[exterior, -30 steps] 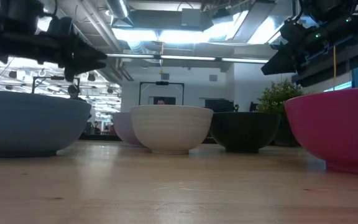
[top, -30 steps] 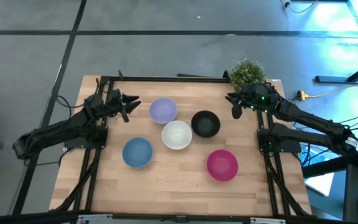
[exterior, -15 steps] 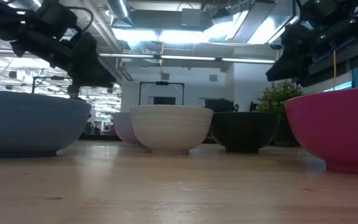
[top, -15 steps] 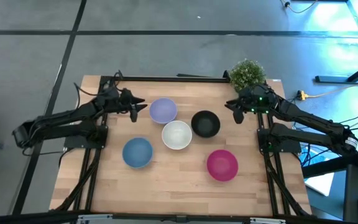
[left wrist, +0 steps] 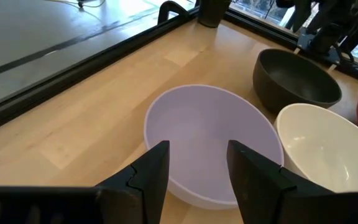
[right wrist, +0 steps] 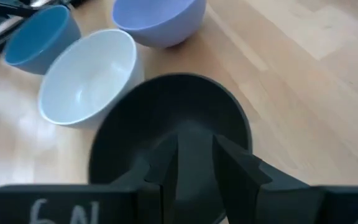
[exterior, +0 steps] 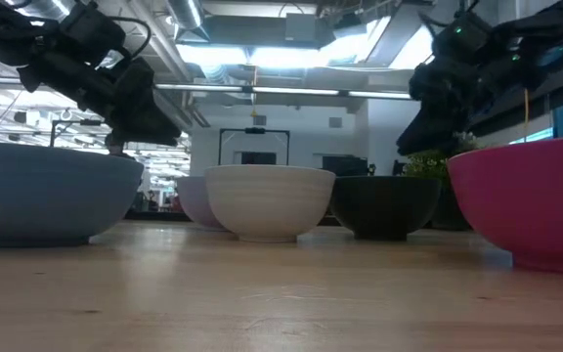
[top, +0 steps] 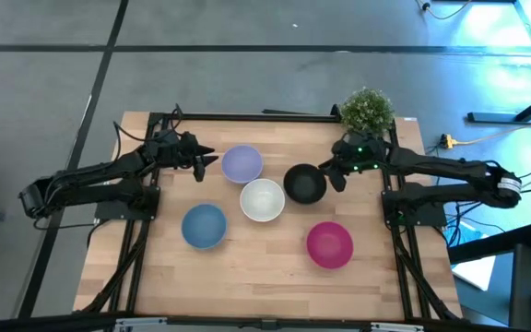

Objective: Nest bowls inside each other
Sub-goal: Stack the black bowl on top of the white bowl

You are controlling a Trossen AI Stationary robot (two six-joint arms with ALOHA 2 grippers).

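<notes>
5 bowls sit apart on the table, none nested. left gripper, fingers parted and empty, hangs at the lavender bowl's near rim; right gripper, narrowly parted and empty, is beside the black bowl. best to straddle 1 rim wall squarely before closing, clear of the white bowl.

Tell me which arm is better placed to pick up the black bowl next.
The right one, probably. The right gripper hovers open at the black bowl, on its right rim. The left gripper is open by the lavender bowl, farther away.
</notes>
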